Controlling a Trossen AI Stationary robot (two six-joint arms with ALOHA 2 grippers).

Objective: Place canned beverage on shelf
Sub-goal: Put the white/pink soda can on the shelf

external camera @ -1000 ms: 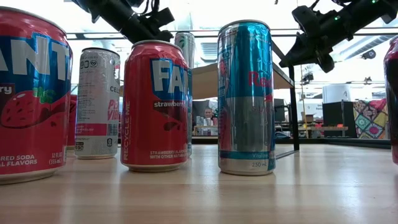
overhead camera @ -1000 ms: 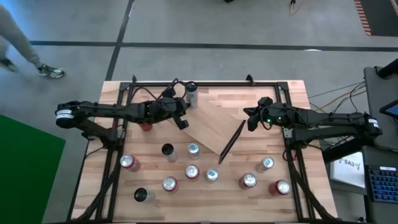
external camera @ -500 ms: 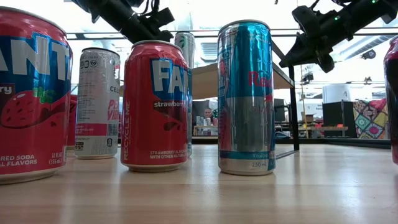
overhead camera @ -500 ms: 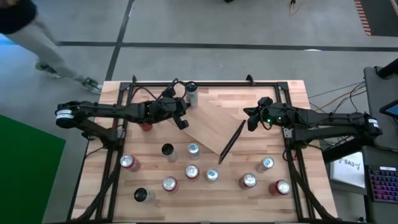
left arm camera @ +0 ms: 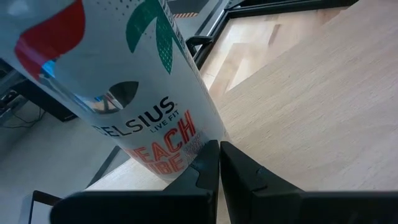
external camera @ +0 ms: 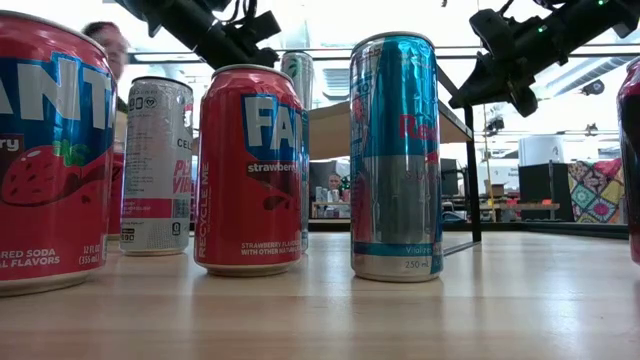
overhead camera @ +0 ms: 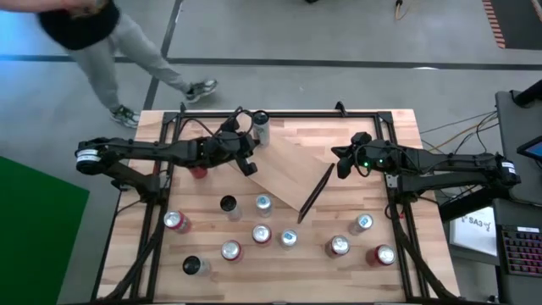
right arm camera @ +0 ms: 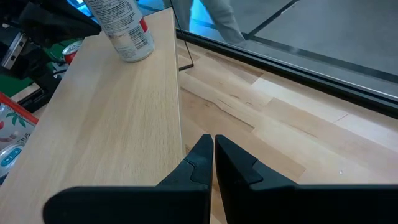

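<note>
Both tools are sitting closed and empty: I'm watching the left tool (overhead camera: pixel 248 166) by the white can (overhead camera: pixel 260 129) on the shelf (overhead camera: pixel 296 174), the right tool (overhead camera: pixel 341 163) hovering over its other end.

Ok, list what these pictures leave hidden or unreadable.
- Celsius can: left wrist view cuts off its top; the shut left pincer hides part of its base.
- Shelf: in the low view the front cans cover most of it.
- Person: high view's edge cuts off the upper body.
- Rightmost can: low view's edge leaves only a sliver.
</note>
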